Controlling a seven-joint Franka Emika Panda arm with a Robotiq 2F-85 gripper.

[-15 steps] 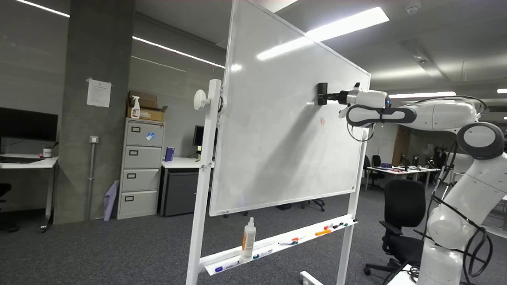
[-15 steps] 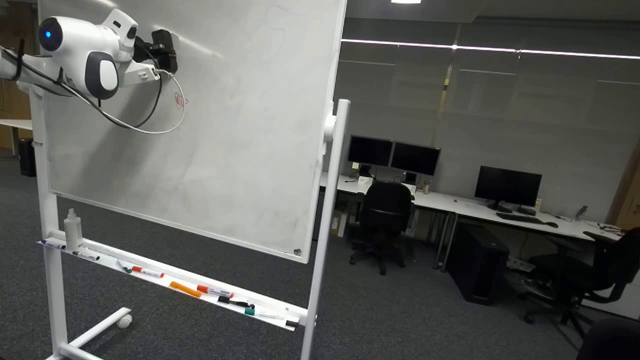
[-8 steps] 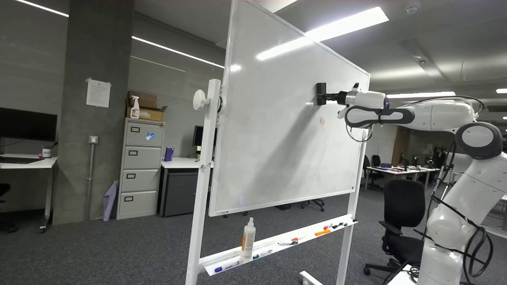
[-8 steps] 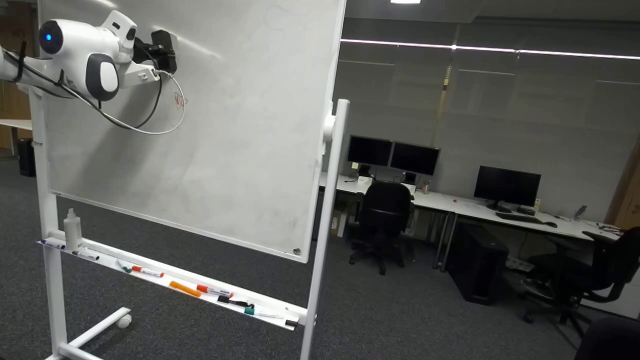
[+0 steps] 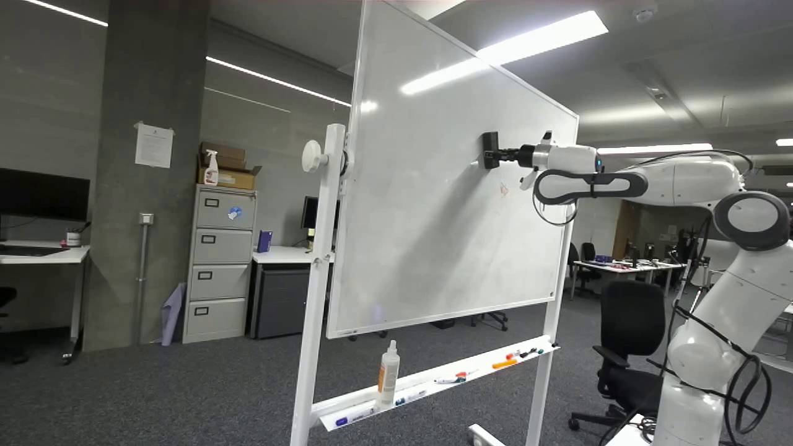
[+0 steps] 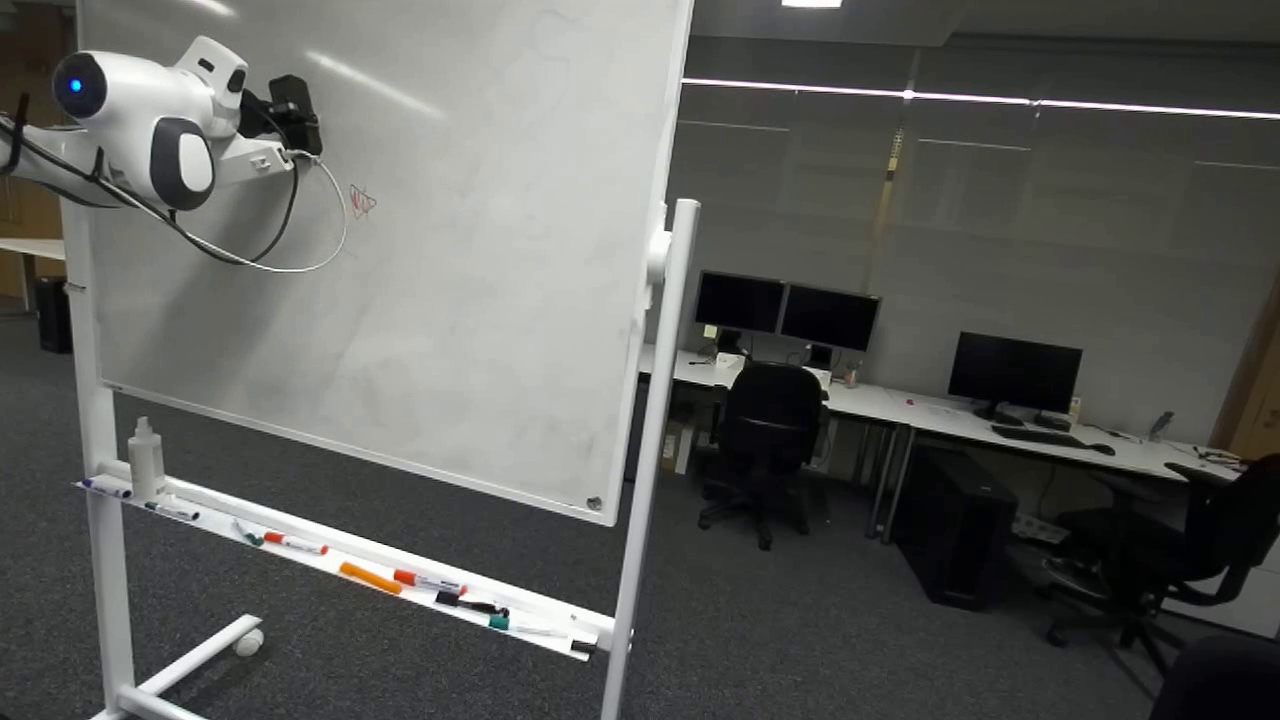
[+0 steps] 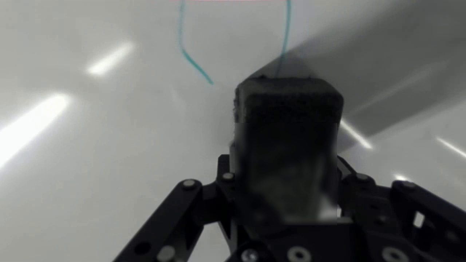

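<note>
Gripping the black eraser (image 7: 287, 116), our fingers (image 7: 223, 165) flank it. We should press it flat — evenly — on the whiteboard (image 5: 433, 179).

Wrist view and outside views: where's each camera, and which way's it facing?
In an exterior view: stands away from the robot, facing the whiteboard aslant; arm and end effector show.
In an exterior view: also away, facing the whiteboard and a desk beyond; only the arm's end and end effector show.
Wrist view: on the wrist, facing the whiteboard past the held black block; only the end effector shows.
Both exterior views share the bottle and orange marker.
</note>
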